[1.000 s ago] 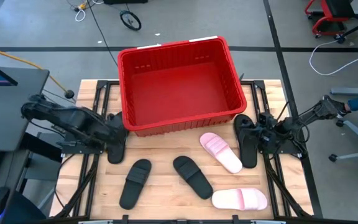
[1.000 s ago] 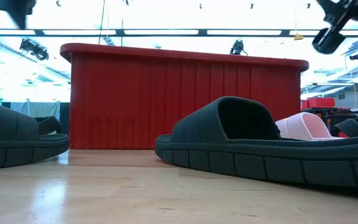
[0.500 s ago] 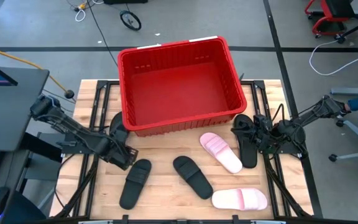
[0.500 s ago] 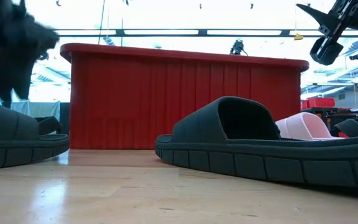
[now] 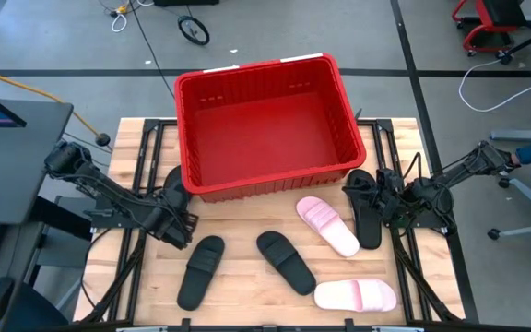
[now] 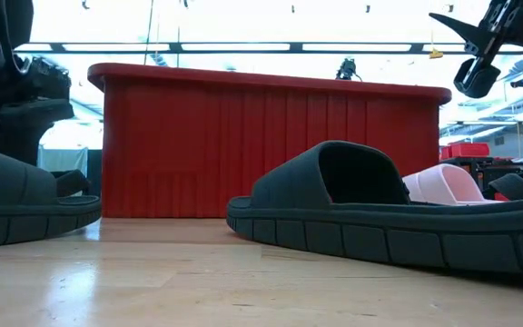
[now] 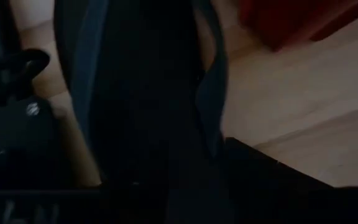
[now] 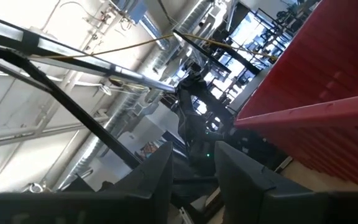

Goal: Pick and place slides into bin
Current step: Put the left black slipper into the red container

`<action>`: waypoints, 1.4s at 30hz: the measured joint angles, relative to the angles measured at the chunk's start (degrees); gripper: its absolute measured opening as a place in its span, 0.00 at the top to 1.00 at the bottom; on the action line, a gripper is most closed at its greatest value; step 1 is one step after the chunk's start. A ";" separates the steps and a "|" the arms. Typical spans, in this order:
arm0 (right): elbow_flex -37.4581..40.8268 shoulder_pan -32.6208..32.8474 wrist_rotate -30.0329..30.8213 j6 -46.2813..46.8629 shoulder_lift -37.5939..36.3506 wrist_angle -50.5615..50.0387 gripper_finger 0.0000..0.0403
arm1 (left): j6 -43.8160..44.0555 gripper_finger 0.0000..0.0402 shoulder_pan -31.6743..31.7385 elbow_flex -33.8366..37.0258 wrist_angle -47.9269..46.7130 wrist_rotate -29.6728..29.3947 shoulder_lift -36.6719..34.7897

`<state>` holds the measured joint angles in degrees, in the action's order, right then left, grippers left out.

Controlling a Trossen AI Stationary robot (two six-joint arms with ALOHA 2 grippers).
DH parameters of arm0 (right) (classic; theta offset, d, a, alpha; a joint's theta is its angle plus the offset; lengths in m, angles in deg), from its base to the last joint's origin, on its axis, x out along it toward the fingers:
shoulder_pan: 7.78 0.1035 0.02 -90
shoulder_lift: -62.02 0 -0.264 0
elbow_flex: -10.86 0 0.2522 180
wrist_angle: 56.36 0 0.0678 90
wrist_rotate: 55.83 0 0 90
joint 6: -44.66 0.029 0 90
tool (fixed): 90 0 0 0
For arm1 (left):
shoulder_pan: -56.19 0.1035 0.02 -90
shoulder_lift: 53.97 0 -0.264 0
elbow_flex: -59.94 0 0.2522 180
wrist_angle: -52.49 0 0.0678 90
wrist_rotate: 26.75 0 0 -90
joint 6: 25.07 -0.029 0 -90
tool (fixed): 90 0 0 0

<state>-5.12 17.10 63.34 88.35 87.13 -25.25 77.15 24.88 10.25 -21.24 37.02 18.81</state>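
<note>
The left end effector (image 5: 175, 224) is pressing low over a black slide (image 5: 172, 184) beside the empty bin (image 5: 267, 175); its fingers are partly open. The right end effector (image 5: 387, 198) is hovering, fingers parted, over another black slide (image 5: 367, 215). A shallow grip is risking slippage.

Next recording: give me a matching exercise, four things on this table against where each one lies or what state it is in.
Things:
1. bin
2. left hand
3. right hand
4. pink slide

Places or states:
A. over the black slide at the table's right edge
B. nearest the table's front edge, right of centre
C. empty, at the table's back
D. low at the black slide by the bin's front left corner

Pairs: 1-C, 2-D, 3-A, 4-B
</note>
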 joint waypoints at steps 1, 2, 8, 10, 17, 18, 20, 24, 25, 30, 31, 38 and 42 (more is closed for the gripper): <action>0.00 0.00 0.04 -0.11 0.00 0.00 0.69 | 0.26 0.61 0.00 0.00 0.27 -1.01 0.00; 0.02 0.00 0.09 -0.10 0.00 0.00 0.69 | 0.45 0.60 0.00 0.00 0.62 -1.89 0.00; 0.00 0.00 1.36 -0.17 0.00 0.00 0.69 | 0.62 0.61 0.00 0.57 1.71 -5.01 0.00; 0.00 0.00 1.34 -0.18 0.00 0.00 0.69 | 0.65 0.62 0.24 2.02 3.73 -6.08 0.04; 0.00 0.00 1.31 -0.02 0.00 0.00 0.69 | 0.18 0.63 3.36 8.60 10.71 -6.60 0.02; 0.00 0.00 1.31 -0.16 0.00 0.00 0.69 | 0.24 0.63 3.87 9.38 11.49 -6.96 -0.03; 0.00 0.00 1.30 -0.20 0.00 -0.01 0.69 | 0.82 0.65 4.88 10.41 12.29 -7.40 -0.08; 0.00 0.00 1.27 -0.26 0.00 -0.02 0.69 | 0.52 0.81 5.83 9.90 12.71 -7.00 -0.17; 0.00 0.00 1.27 -0.27 0.00 -0.05 0.69 | 0.32 0.87 5.84 9.49 12.64 -6.94 -0.15; 0.00 0.00 1.25 -0.29 0.00 -0.63 0.69 | 0.27 0.97 5.90 5.38 12.44 -1.01 0.00; 0.00 0.00 1.24 -0.30 0.00 -0.63 0.69 | -0.68 0.98 5.77 4.05 12.33 1.53 0.00; 0.00 0.00 1.23 -0.18 -0.02 -0.67 0.69 | 0.72 0.98 1.69 -11.74 3.20 16.03 0.00; 0.00 0.00 1.23 -0.17 -0.01 -0.67 0.69 | 5.17 0.98 -1.76 -24.39 -4.08 24.18 0.00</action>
<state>-5.12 17.10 64.56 88.18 87.12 -25.92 82.32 23.12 -14.14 -25.32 61.19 18.81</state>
